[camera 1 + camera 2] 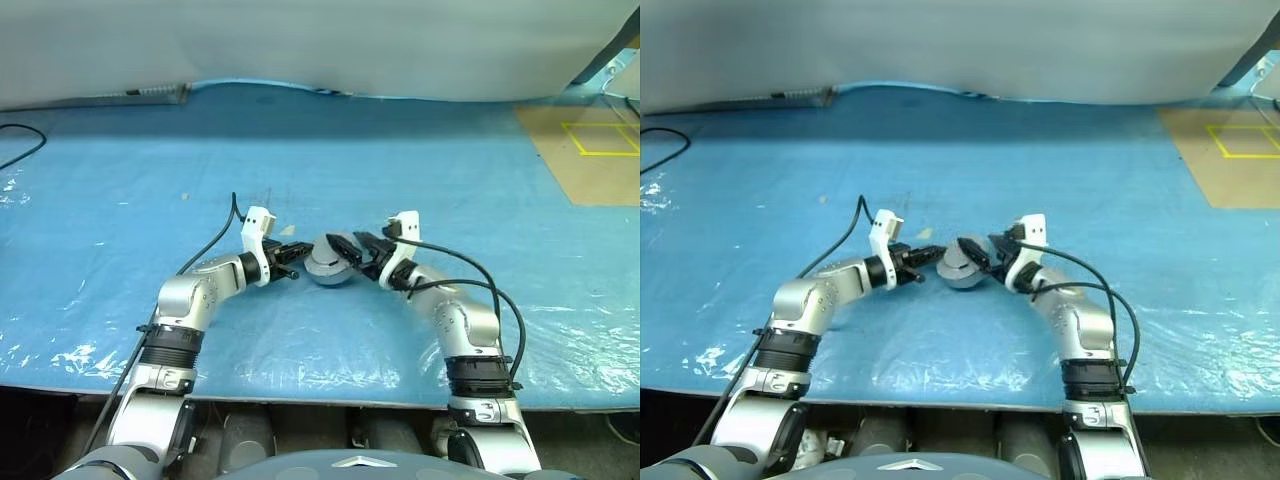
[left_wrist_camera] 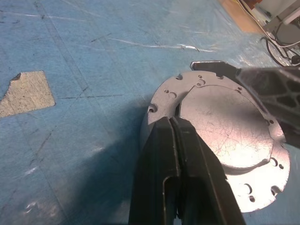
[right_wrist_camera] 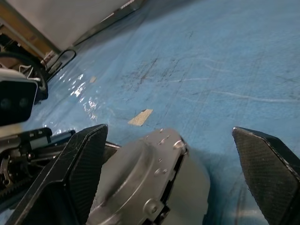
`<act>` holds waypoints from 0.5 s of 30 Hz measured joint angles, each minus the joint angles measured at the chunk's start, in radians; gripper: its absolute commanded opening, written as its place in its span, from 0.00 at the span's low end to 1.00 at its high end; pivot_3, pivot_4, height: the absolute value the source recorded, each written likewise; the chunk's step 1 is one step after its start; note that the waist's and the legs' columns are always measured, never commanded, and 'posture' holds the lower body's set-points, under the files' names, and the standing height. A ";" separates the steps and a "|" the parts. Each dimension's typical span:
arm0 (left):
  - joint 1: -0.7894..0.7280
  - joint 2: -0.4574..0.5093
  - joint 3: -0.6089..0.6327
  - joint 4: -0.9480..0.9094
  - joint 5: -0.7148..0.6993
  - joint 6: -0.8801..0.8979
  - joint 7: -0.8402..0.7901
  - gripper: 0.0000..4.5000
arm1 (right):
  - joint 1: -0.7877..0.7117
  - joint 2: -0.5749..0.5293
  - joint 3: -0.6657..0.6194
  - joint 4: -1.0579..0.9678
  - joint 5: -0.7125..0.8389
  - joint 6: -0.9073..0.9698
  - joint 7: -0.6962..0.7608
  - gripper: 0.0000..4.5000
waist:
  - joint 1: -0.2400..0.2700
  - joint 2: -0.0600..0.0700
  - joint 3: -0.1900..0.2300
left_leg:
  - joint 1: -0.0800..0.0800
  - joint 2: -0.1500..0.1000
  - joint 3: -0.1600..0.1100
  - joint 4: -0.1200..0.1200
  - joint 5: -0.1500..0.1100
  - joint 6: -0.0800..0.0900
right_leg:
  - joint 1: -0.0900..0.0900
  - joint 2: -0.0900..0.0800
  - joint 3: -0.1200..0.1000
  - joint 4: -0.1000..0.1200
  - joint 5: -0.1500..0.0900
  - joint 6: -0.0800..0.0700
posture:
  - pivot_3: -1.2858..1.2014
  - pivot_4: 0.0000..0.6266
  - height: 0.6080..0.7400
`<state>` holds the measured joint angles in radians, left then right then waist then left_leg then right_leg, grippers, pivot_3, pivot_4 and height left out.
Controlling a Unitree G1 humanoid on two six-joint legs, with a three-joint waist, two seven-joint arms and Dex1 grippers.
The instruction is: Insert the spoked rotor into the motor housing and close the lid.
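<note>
Claws meet over the middle of the blue-covered bench (image 1: 120, 180). The left claw (image 2: 174, 123) has its two black fingers pressed together, tips resting against the rim of the motor housing (image 1: 328, 266). The right claw (image 3: 171, 154) stands wide apart, its fingers on either side of the housing without gripping it. The housing sits with its flat silver plate showing, nearer the front edge than the back.

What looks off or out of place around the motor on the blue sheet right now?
The motor housing is standing on its base, so its flat metal face points mostly upward. The blue sheet has a torn patch showing a pale surface underneath, plus scuffs. Nothing looks spilled.
</note>
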<state>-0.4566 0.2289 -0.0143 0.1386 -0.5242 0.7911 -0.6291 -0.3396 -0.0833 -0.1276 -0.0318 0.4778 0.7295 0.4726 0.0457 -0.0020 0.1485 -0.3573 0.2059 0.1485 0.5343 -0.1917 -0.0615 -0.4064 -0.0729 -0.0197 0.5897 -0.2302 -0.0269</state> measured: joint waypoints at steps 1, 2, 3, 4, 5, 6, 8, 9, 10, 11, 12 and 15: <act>0.000 0.000 -0.004 0.000 0.001 -0.003 -0.003 0.00 | -0.006 0.001 -0.021 0.000 0.020 0.021 -0.013 1.00 | 0.001 0.000 0.000 | 0.000 0.000 0.000 0.000 0.000 0.000 | 0.000 0.000 0.000 0.000 0.000 0.000 | 0.52 0.24 1.00; 0.000 0.000 -0.006 0.000 0.001 -0.005 -0.007 0.00 | -0.008 0.000 -0.035 0.000 0.036 0.035 -0.022 1.00 | 0.003 0.000 0.000 | 0.000 0.000 0.000 0.000 0.000 0.000 | 0.000 0.000 0.000 0.000 0.000 0.000 | 0.52 0.24 1.00; 0.000 0.000 -0.008 -0.001 0.001 -0.006 -0.010 0.00 | -0.008 0.000 -0.046 0.000 0.046 0.051 -0.030 1.00 | 0.004 0.000 0.000 | 0.000 0.000 0.000 0.000 0.000 0.000 | 0.000 0.000 0.000 0.000 0.000 0.000 | 0.52 0.24 1.00; 0.000 0.000 -0.010 -0.002 0.001 -0.007 -0.012 0.00 | -0.008 0.000 -0.060 0.001 0.062 0.068 -0.041 1.00 | 0.004 0.000 0.000 | -0.001 0.000 0.000 0.000 0.000 0.000 | 0.000 0.000 -0.001 0.000 0.000 0.000 | 0.52 0.24 1.00; 0.000 0.000 -0.012 -0.002 0.001 -0.009 -0.014 0.00 | -0.008 0.000 -0.074 0.001 0.078 0.086 -0.051 1.00 | 0.005 0.000 0.000 | -0.001 0.000 0.000 0.000 0.000 0.000 | 0.000 0.000 -0.001 0.000 0.000 0.000 | 0.52 0.24 1.00; 0.000 0.000 -0.013 -0.003 0.001 -0.010 -0.017 0.00 | -0.008 -0.001 -0.086 0.001 0.086 0.100 -0.061 1.00 | 0.005 0.001 0.000 | 0.000 0.000 0.000 0.000 0.000 0.000 | 0.000 0.000 -0.001 0.000 0.000 0.000 | 0.52 0.24 1.00; 0.000 -0.001 -0.016 -0.007 0.001 -0.011 -0.021 0.00 | -0.007 -0.008 -0.101 0.002 0.105 0.129 -0.076 1.00 | 0.006 0.001 0.000 | 0.000 0.000 0.000 0.000 0.000 0.000 | 0.000 0.000 -0.001 0.000 0.000 0.000 | 0.52 0.24 1.00; 0.001 -0.002 -0.019 -0.011 0.001 -0.012 -0.022 0.00 | -0.005 -0.014 -0.109 0.002 0.116 0.149 -0.085 1.00 | 0.007 0.001 0.000 | 0.000 0.000 0.000 0.000 0.000 0.000 | 0.001 0.000 -0.001 0.000 0.000 0.000 | 0.52 0.24 1.00; 0.001 -0.003 -0.021 -0.014 0.001 -0.015 -0.025 0.00 | -0.002 -0.020 -0.114 0.002 0.121 0.167 -0.088 1.00 | 0.007 0.001 0.000 | 0.000 0.000 0.000 0.000 0.000 0.000 | 0.001 0.000 -0.001 0.000 0.000 0.000 | 0.52 0.24 1.00; 0.001 -0.004 -0.024 -0.018 0.001 -0.019 -0.028 0.00 | 0.005 -0.032 -0.119 0.002 0.131 0.190 -0.093 1.00 | 0.009 0.001 0.000 | 0.000 0.000 0.000 0.000 0.000 0.000 | 0.001 0.000 -0.001 0.000 0.000 0.001 | 0.52 0.24 1.00; 0.002 -0.004 -0.028 -0.021 0.001 -0.022 -0.031 0.00 | 0.008 -0.037 -0.130 0.001 0.147 0.206 -0.094 1.00 | 0.009 0.001 0.000 | 0.000 0.000 0.000 0.000 0.000 0.000 | 0.001 0.000 -0.001 0.000 0.001 0.001 | 0.52 0.24 1.00; 0.002 -0.006 -0.032 -0.026 0.001 -0.026 -0.035 0.00 | 0.013 -0.063 -0.148 0.000 0.191 0.257 -0.092 1.00 | 0.011 0.001 0.000 | 0.001 0.000 0.000 0.000 0.000 0.000 | 0.002 0.000 -0.001 0.000 0.001 0.001 | 0.52 0.24 1.00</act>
<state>-0.4546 0.2232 -0.0467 0.1123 -0.5233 0.7652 -0.6636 -0.3268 -0.1459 -0.2756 -0.0323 0.6686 0.9870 0.3808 0.0568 -0.0015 0.1488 -0.3566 0.2058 0.1481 0.5344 -0.1916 -0.0617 -0.4046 -0.0733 -0.0205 0.5896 -0.2295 -0.0259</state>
